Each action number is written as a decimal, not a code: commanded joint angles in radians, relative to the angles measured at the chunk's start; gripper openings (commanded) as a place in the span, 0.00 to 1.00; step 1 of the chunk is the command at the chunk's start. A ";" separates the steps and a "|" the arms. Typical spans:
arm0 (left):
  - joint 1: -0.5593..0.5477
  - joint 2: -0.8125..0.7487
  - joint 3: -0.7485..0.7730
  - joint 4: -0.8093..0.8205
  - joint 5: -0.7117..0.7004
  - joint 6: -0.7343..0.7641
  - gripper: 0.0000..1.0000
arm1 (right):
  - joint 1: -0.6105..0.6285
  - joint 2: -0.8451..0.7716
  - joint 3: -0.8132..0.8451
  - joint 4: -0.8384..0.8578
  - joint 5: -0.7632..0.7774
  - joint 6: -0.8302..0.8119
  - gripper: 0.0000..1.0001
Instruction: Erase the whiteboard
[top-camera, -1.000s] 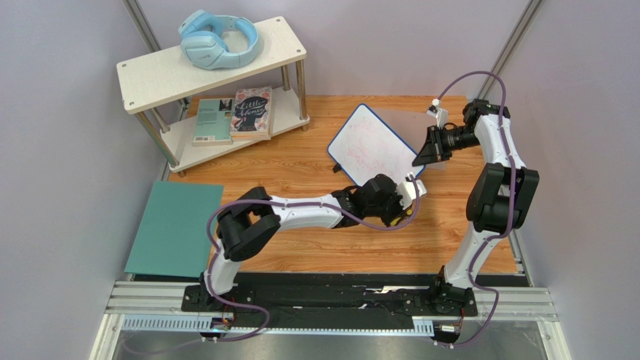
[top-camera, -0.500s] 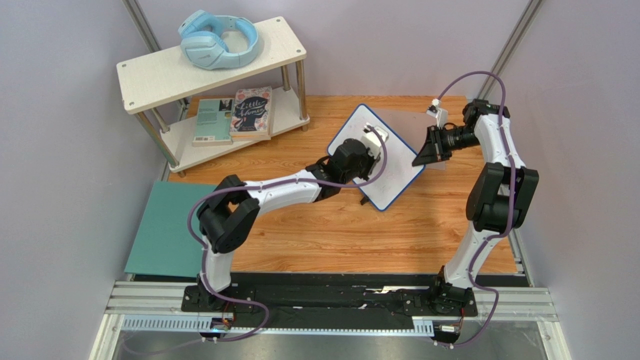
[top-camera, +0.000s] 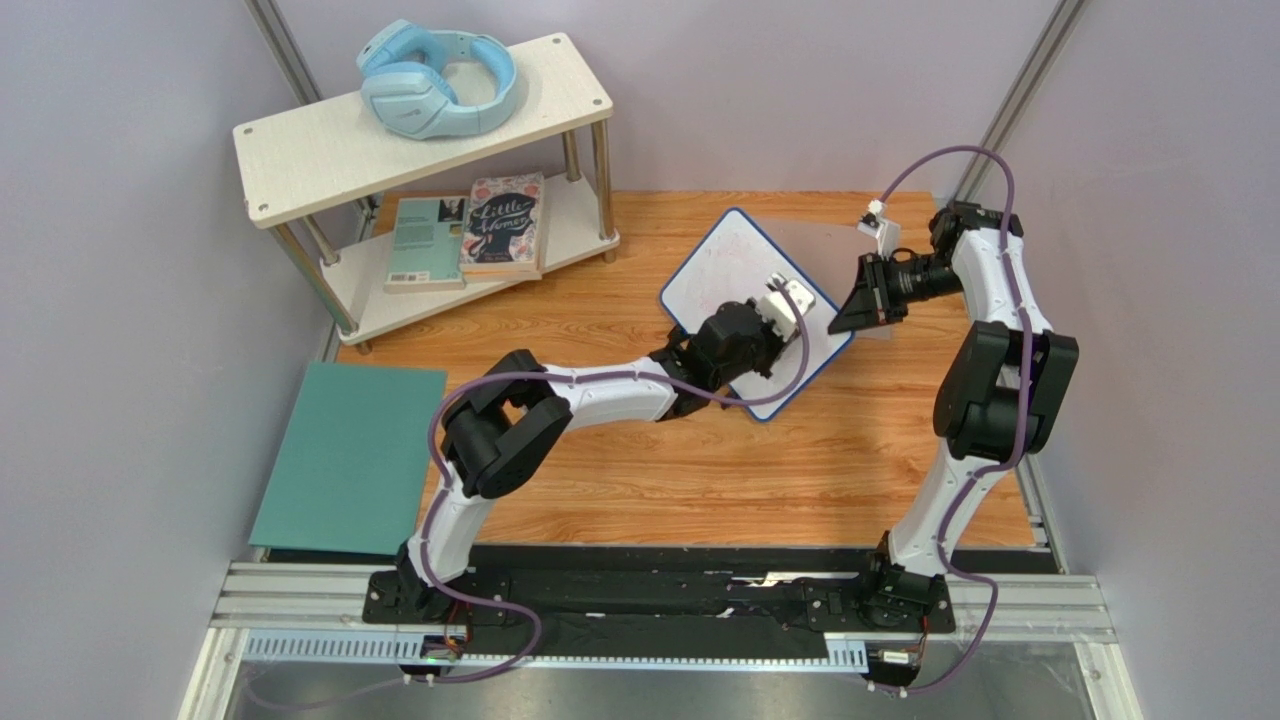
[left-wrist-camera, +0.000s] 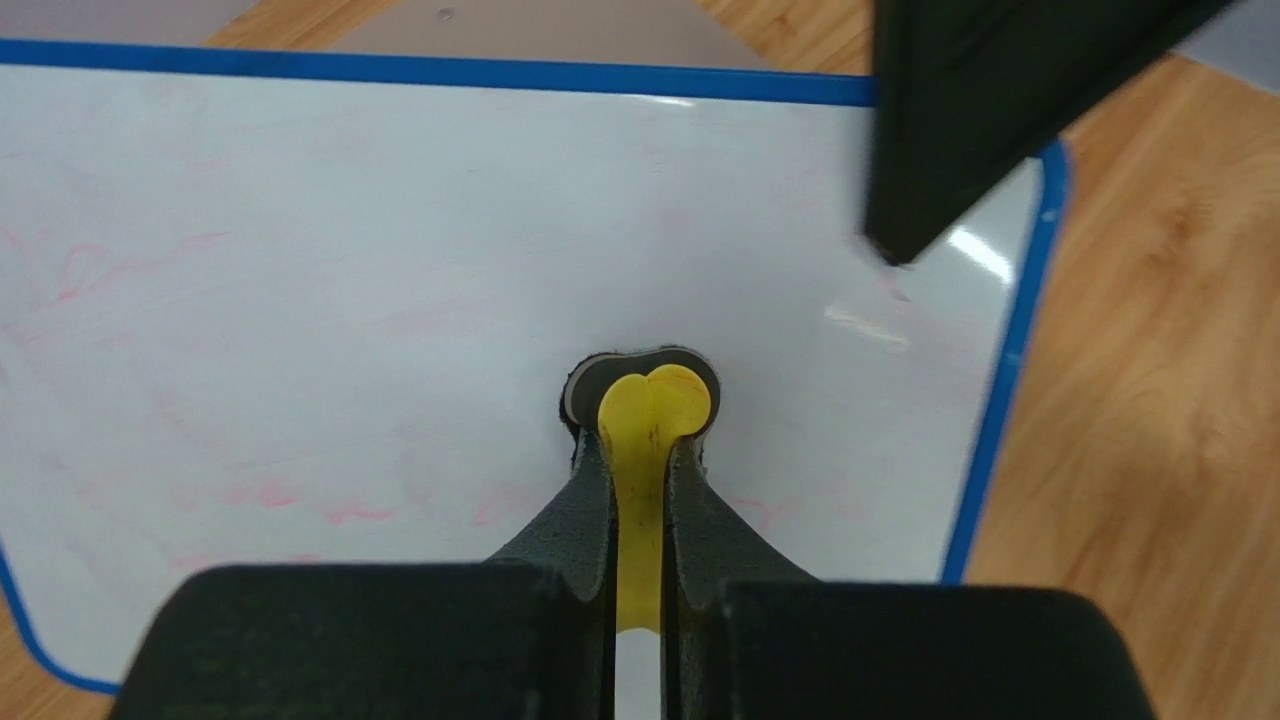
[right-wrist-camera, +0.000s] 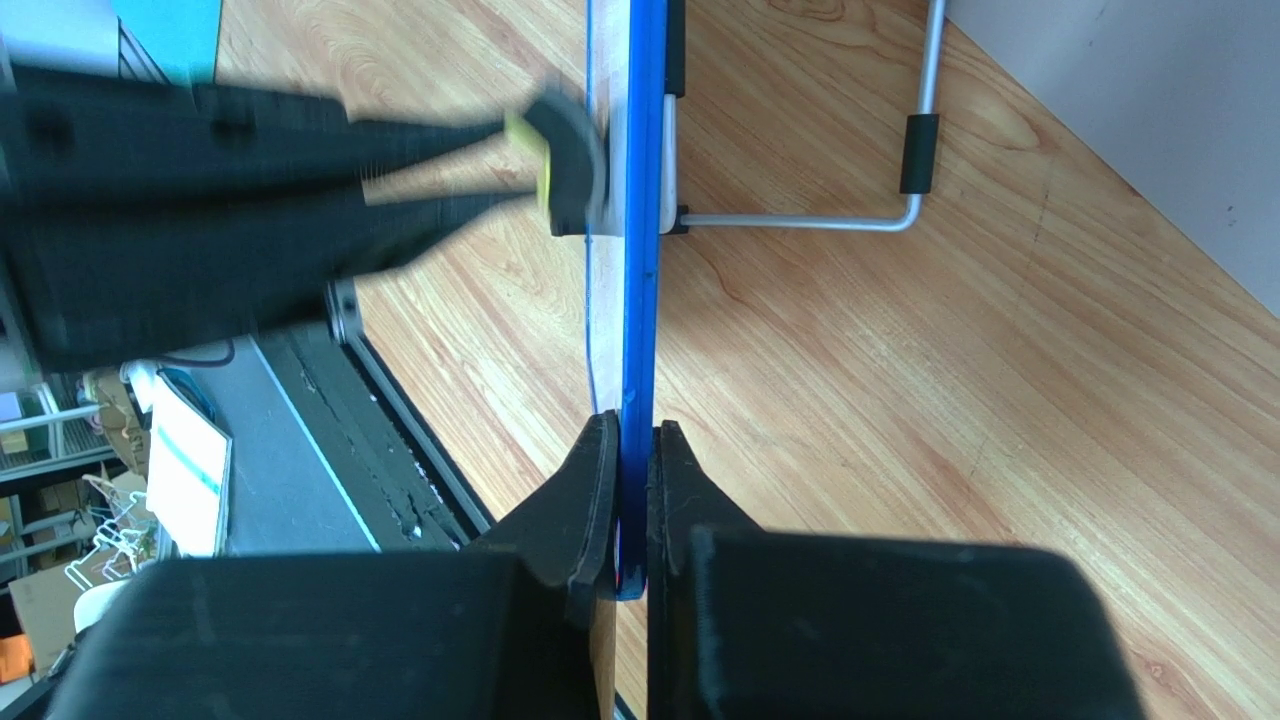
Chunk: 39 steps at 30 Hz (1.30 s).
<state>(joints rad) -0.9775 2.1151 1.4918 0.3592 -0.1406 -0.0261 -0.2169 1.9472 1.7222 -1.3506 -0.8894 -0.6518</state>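
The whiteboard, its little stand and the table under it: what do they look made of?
The whiteboard: a smooth, glossy white face, judging by the light glare, in a blue frame, probably plastic. Its stand: thin bare metal rod, silvery, with black sleeves, perhaps rubber. The table: wood or wood-look laminate, with visible grain; which one I cannot tell.
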 joint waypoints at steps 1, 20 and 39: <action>-0.090 -0.006 -0.077 0.159 0.205 -0.003 0.00 | 0.024 0.012 0.031 0.030 0.017 -0.088 0.00; 0.091 -0.033 -0.163 -0.060 -0.166 -0.262 0.00 | 0.024 0.021 0.030 0.024 0.029 -0.098 0.00; -0.124 -0.014 -0.116 0.038 0.069 -0.052 0.00 | 0.025 0.035 0.045 0.015 0.030 -0.097 0.00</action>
<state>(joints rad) -1.0554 2.0876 1.3968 0.3931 -0.1669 -0.0925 -0.2199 1.9720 1.7348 -1.3479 -0.9081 -0.6601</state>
